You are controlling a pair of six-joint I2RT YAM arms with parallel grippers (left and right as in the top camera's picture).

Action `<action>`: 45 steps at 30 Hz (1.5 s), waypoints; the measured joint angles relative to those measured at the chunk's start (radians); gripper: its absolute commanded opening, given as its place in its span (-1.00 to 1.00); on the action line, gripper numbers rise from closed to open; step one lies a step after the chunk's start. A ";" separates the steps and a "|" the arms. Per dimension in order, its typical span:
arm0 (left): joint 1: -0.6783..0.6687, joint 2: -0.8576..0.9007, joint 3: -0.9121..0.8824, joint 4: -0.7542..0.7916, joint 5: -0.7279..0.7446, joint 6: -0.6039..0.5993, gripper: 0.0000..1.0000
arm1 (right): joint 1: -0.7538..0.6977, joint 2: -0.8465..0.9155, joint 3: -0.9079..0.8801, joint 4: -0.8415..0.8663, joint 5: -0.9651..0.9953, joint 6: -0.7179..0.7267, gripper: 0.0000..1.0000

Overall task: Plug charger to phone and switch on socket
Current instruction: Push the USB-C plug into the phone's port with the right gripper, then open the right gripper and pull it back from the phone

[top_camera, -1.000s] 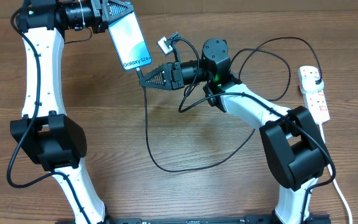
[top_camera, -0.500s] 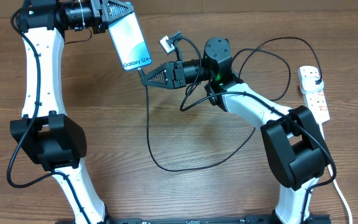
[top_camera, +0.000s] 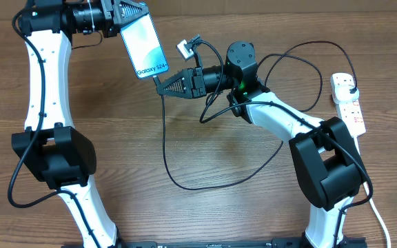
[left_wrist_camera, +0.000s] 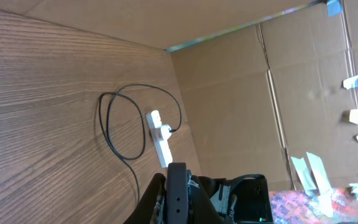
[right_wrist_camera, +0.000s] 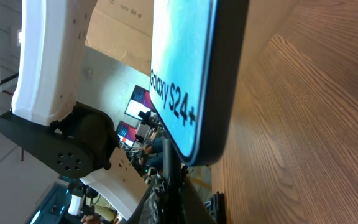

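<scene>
Left gripper (top_camera: pixel 129 14) clamps phone (top_camera: pixel 145 45) by its top end. Right gripper (top_camera: pixel 160 87) pinches charger (top_camera: pixel 165 141) tip right at phone's bottom edge. Socket (top_camera: pixel 349 105) lies well apart from both.

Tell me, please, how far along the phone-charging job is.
Done: the left pincer holds the phone raised, and the plug end of the charger appears seated in the socket. In hand: the right pincer, shut on the charger near its tip, sits just below the phone's lower edge; whether the tip is in cannot be told. Left: seating the connector, then switching on the socket.
</scene>
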 measured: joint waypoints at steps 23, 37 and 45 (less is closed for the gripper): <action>-0.047 0.000 0.000 -0.017 -0.010 0.033 -0.91 | -0.006 0.000 0.000 0.002 0.006 -0.001 0.94; 0.069 0.000 0.000 -0.109 -0.011 0.044 -0.92 | -0.092 0.000 0.000 -0.123 -0.031 -0.031 1.00; 0.085 0.000 0.000 -0.154 -0.010 0.093 -0.91 | -0.172 0.000 0.003 -0.724 0.021 -0.301 1.00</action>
